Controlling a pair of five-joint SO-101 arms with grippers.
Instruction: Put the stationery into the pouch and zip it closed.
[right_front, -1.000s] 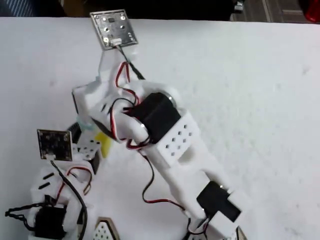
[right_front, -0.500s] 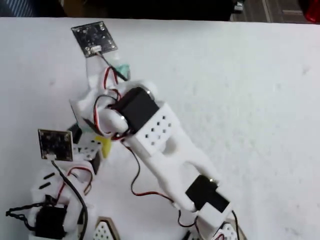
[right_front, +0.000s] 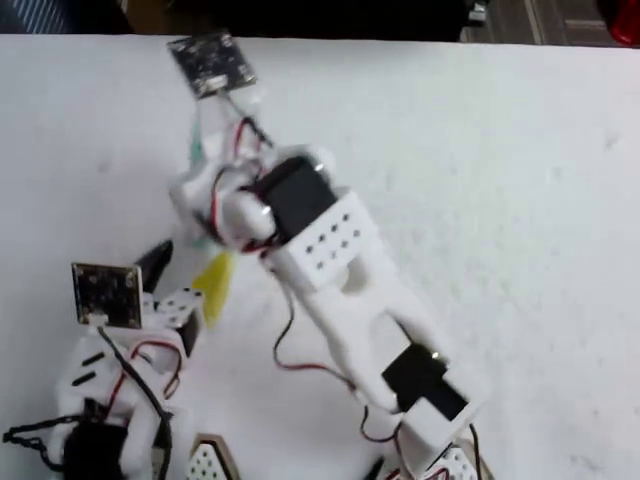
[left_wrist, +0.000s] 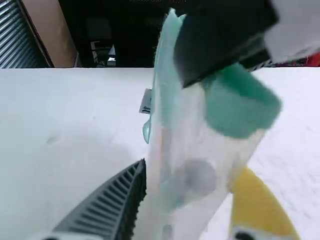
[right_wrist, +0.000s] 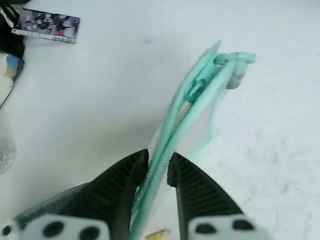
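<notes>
The left gripper (right_front: 180, 272) sits low at the near end of the pouch (left_wrist: 190, 165), right up against its clear plastic side. Whether it has any grip on the plastic I cannot tell from here.

Just beside that same end of the pouch is a yellow piece (right_front: 213, 285), which looks to be touching or lying within the plastic, though I can't say which. In the left wrist view, a chunky green piece (left_wrist: 240, 107) shows at the pouch's upper part. It is blurred, so I can't tell whether it is inside or behind.

The pouch itself is see-through with a teal zip edge (right_wrist: 186, 107), and it is turned edge-on to the right wrist view rather than lying flat.

The right gripper (right_wrist: 157, 160) is at the far end of the pouch. Its two black jaws are pinched nearly together on the zip edge, with only the teal strip between them. The zip runs on out past the jaws.

A small printed card (right_wrist: 47, 25) lies on the white table (right_front: 500, 200), well apart from the pouch.
</notes>
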